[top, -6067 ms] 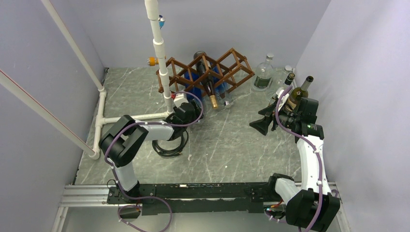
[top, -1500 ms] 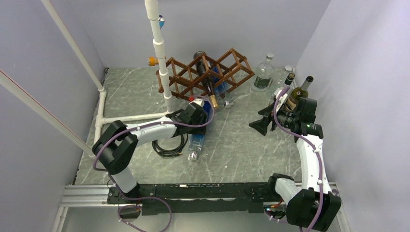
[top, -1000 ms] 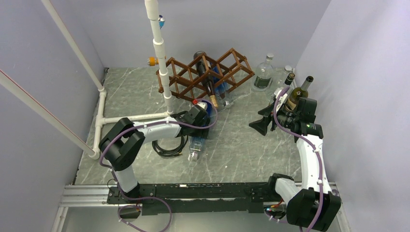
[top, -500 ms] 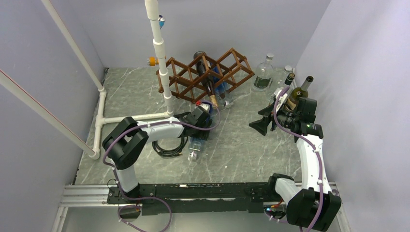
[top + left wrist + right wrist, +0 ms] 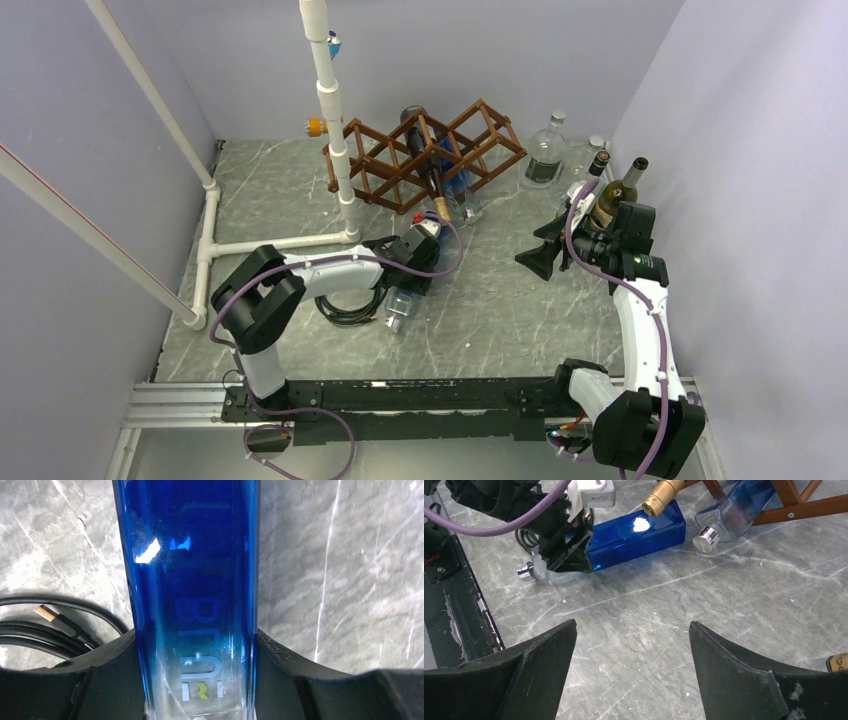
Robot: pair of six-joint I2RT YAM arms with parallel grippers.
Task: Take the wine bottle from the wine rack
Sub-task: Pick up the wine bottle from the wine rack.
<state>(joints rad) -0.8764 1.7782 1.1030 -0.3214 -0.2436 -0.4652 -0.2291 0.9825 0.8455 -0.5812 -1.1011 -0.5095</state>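
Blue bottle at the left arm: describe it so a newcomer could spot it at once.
Find the brown wooden rack at the back of the table. Just in front of it a square-sided blue bottle lies flat on the table, the left gripper astride it. Unlike the gold-topped bottle and the similar silver-capped bottle slotted in the rack, it lies wholly outside the rack.

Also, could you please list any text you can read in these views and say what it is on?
"B", a pale letter on the blue bottle, left wrist view; the letters around it are too blurred to read.
Label on the clear bottle right of the wine rack, top view: too small to read.
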